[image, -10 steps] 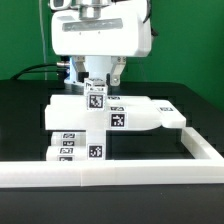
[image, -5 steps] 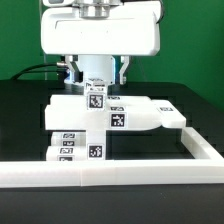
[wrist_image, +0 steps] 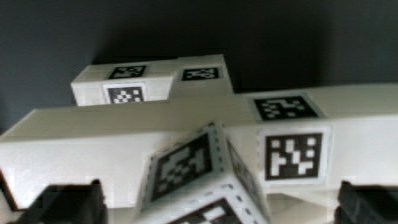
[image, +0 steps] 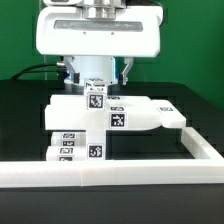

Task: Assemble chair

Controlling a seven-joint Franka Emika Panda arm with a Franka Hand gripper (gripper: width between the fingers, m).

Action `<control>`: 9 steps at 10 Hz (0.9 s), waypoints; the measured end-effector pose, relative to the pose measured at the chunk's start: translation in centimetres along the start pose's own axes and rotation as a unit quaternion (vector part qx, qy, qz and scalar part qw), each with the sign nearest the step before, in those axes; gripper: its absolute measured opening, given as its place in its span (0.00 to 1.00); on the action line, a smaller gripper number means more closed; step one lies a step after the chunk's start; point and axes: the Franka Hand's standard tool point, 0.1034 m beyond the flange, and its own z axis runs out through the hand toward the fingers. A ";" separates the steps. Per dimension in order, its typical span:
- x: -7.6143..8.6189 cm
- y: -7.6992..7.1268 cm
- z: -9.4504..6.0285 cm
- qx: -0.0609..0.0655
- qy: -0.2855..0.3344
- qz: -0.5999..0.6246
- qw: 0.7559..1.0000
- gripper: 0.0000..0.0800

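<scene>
Nearest me, along the lower edge of the exterior view, runs the long white border frame (image: 120,172) on the black worktop (image: 25,110). Just behind it, at mid-frame, the chair (image: 100,118) stands as one joined blocky mass: tagged blocks stacked at left-centre, a flat panel reaching toward the frame's right. I judge most parts joined already; what remains I cannot tell. Farthest back, the gripper (image: 98,72) hangs over the topmost block, jaws spread fully wide and gripping nothing, their tips flanking that block in the wrist view.
</scene>
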 end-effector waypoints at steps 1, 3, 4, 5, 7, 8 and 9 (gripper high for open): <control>0.0 0.0 -0.1 0.000 0.000 -0.052 0.999 0.81; 0.2 0.1 -0.2 -0.002 -0.002 -0.141 0.990 0.81; 0.2 0.2 -0.2 -0.003 -0.002 -0.168 0.986 0.81; 0.2 0.3 -0.2 -0.003 -0.003 -0.183 0.983 0.81; 0.1 0.4 -0.2 -0.003 -0.003 -0.182 0.983 0.45; 0.1 0.5 -0.2 -0.004 -0.003 -0.182 0.983 0.45; 0.1 0.5 -0.2 -0.004 -0.003 -0.178 0.984 0.36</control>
